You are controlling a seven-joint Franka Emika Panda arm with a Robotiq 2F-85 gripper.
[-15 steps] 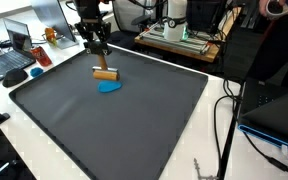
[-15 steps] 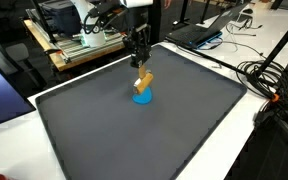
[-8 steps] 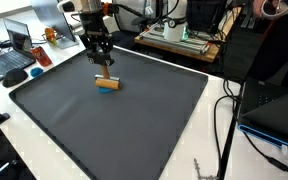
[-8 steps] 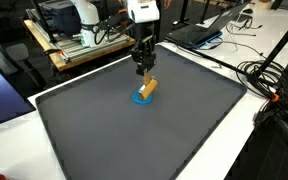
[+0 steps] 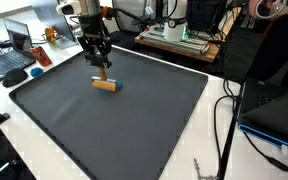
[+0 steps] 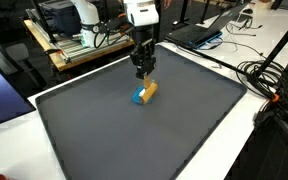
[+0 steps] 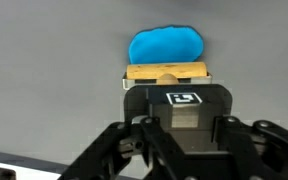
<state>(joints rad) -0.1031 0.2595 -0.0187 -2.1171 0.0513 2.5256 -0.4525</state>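
Jaws stood right at the wooden roller, with its long edge across the middle of the wrist view, just above the gripper's tagged body. They held the roller by its handle. The roller lay flat rather than upright, resting on a blue piece that showed beyond it toward the top of that frame. In an exterior view the blue piece peeked out at the roller's lower-left end.

In both exterior views the gripper hung straight down over the roller in the upper part of the frame. Both things sat on a dark mat, toward its far corner and well apart from its near edge.

Handling this well seemed to call for pressing down and rolling level across the blue piece at a slow pace. A level move across its length looked likely to roll the roller over the blue piece and flatten it, so the grip wanted to stay centred on the roller's length.

Around the mat lay a laptop at the left edge and cables at the right.
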